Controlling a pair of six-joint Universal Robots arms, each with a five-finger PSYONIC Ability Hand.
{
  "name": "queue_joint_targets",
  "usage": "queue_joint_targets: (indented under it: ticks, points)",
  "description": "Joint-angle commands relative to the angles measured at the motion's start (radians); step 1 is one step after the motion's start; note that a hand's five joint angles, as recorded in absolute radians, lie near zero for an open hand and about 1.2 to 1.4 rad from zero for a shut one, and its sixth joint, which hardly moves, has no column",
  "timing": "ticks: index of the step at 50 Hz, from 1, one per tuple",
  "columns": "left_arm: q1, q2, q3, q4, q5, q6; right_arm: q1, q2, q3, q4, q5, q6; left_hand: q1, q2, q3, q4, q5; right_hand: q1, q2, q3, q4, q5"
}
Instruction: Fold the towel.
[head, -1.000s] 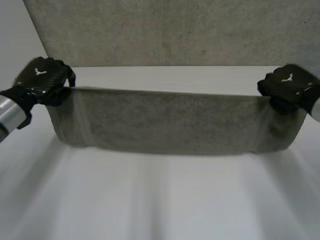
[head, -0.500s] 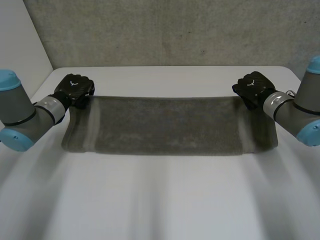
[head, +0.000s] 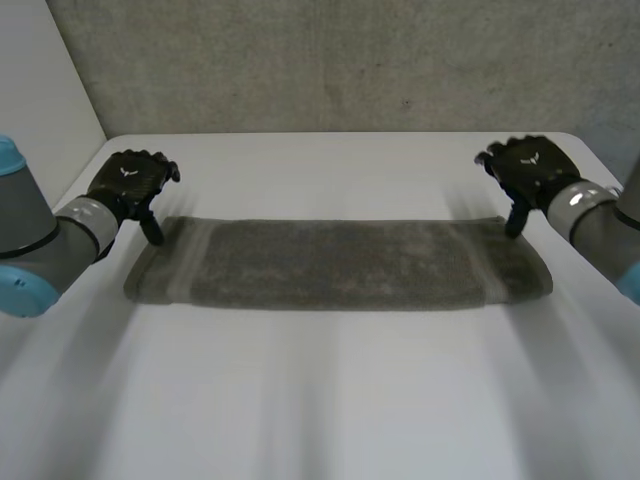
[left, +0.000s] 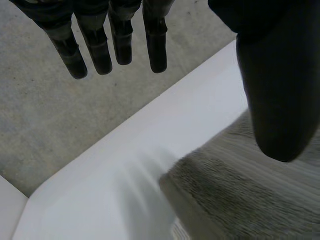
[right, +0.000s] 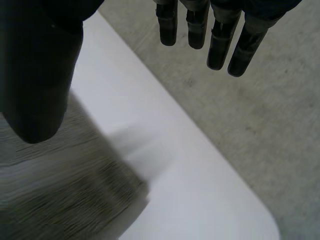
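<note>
A grey-green towel (head: 335, 265) lies flat on the white table (head: 320, 400) as a long folded strip running left to right. My left hand (head: 130, 183) hovers just above its far left corner, fingers straight and spread, holding nothing. My right hand (head: 528, 170) hovers above the far right corner, also open and empty. In the left wrist view the fingers (left: 117, 42) hang straight with the thumb above the towel's corner (left: 240, 195). In the right wrist view the straight fingers (right: 212, 35) reach past the table edge, and the towel's corner (right: 65, 190) lies under the thumb.
A grey concrete wall (head: 340, 65) rises behind the table's far edge. Bare table top spreads in front of the towel, toward the near edge. The rounded far corners of the table (right: 250, 210) lie just beyond each hand.
Both hands lowered the towel's far edge onto the table and let go, their fingers opening. The towel dropped from hanging to lying flat, and the hands have lifted slightly off its corners.
</note>
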Motion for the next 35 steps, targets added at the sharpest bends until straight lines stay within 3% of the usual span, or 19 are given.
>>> queue_joint_targets:
  ticks: [1, 12, 17, 19, 22, 35]
  points:
    - [0.0, 0.147, -0.195, 0.018, 0.037, 0.0, -0.05, -0.148, 0.308, 0.0, -0.014, -0.014, -0.048, -0.041, -0.045, -0.051, -0.014, 0.03, 0.018, 0.012, 0.005, 0.02]
    - [-0.016, 0.229, -0.295, 0.081, 0.051, -0.07, -0.104, -0.062, 0.394, -0.026, -0.013, -0.123, -0.048, -0.041, -0.045, -0.051, -0.014, 0.16, 0.148, 0.142, 0.135, 0.15]
    - [-0.019, 0.23, -0.3, 0.084, 0.051, -0.076, -0.115, -0.025, 0.374, -0.076, -0.016, -0.135, -0.048, -0.041, -0.045, -0.051, -0.014, 0.345, 0.333, 0.327, 0.32, 0.335]
    - [-0.019, 0.23, -0.304, 0.084, 0.051, -0.076, -0.125, -0.016, 0.366, -0.12, -0.019, -0.135, -0.048, -0.041, -0.045, -0.051, -0.014, 0.582, 0.57, 0.563, 0.557, 0.572]
    - [-0.017, 0.234, -0.315, 0.087, 0.054, -0.076, -0.136, -0.013, 0.36, -0.151, -0.023, -0.135, -0.048, -0.041, -0.045, -0.051, -0.014, 0.699, 0.688, 0.681, 0.675, 0.69]
    - [-0.017, 0.237, -0.332, 0.13, 0.054, -0.078, -0.156, 0.023, 0.325, -0.149, -0.06, -0.134, -0.051, -0.044, -0.048, -0.054, -0.017, 0.635, 0.624, 0.617, 0.611, 0.626]
